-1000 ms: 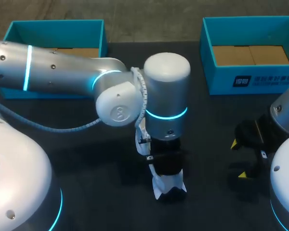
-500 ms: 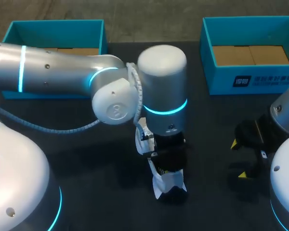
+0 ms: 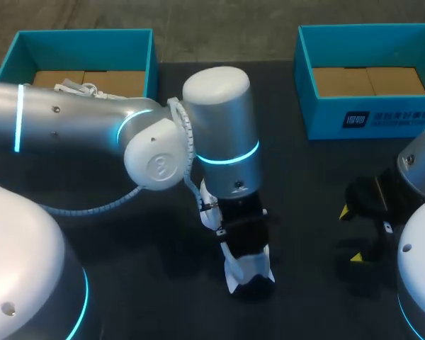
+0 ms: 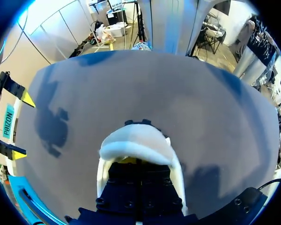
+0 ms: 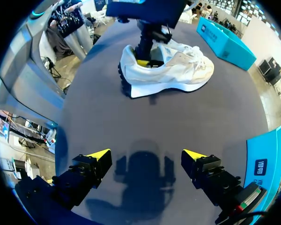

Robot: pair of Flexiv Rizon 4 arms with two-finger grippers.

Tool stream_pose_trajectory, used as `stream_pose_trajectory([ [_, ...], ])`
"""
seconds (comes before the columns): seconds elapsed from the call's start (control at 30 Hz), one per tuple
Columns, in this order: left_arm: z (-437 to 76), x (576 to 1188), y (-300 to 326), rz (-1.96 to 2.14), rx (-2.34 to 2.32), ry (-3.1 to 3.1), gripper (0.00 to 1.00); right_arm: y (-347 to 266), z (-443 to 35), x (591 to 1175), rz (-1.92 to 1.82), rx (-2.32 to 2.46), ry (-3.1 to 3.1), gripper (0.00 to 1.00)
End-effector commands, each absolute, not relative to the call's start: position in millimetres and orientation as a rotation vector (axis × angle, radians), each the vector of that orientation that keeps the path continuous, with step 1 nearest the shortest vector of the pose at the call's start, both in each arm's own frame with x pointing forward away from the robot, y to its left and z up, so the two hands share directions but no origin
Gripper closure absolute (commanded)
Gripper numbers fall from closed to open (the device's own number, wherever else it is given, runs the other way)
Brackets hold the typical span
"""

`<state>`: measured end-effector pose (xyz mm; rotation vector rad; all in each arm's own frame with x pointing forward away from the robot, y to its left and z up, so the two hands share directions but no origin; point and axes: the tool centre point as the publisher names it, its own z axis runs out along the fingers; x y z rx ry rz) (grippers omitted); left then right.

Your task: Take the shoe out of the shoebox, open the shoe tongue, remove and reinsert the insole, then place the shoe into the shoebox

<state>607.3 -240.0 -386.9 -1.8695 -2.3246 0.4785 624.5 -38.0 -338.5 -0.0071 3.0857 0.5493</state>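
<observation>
A white sneaker (image 3: 248,272) lies on the dark table in front of me, heel towards my left wrist camera. My left arm comes across from the left, and its gripper (image 3: 244,249) points straight down into the shoe's heel opening. In the left wrist view the gripper (image 4: 136,164) is shut just behind the padded heel collar (image 4: 136,143); what its tips pinch inside the shoe is hidden. The right wrist view shows the sneaker (image 5: 178,70) side-on with the left gripper (image 5: 143,58) dipped into it. My right gripper (image 5: 147,158) hangs open and empty above the table, well short of the shoe.
A teal shoebox (image 3: 85,39) stands at the back left with something white and laced showing inside it. A second teal shoebox (image 3: 368,117) stands at the back right. My right gripper (image 3: 352,234) is at the right edge. Bare table surrounds the shoe.
My left arm's elbow and wrist housing have swung left, uncovering the white laced thing in the left box. The gripper stays in the shoe. The right arm is still.
</observation>
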Motion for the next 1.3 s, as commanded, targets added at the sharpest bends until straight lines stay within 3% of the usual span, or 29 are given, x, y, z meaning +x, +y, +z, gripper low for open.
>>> stream_pose_trajectory([
  [0.03,-404.7,613.6,-250.0,0.454,-1.864,-2.333,1.00,-36.8,-338.9,623.1,0.541,-0.004,3.084,0.00],
  [0.8,-385.1,625.3,-237.9,0.373,-1.913,-2.397,1.00,-36.8,-338.9,623.1,0.541,-0.004,3.084,0.00],
  [1.1,-409.5,625.7,-244.6,0.324,-1.894,-2.380,1.00,-36.8,-338.9,623.1,0.541,-0.004,3.084,0.00],
  [1.3,-399.9,628.9,-239.5,0.321,-1.897,-2.386,1.00,-36.8,-338.9,623.1,0.541,-0.004,3.084,0.00],
])
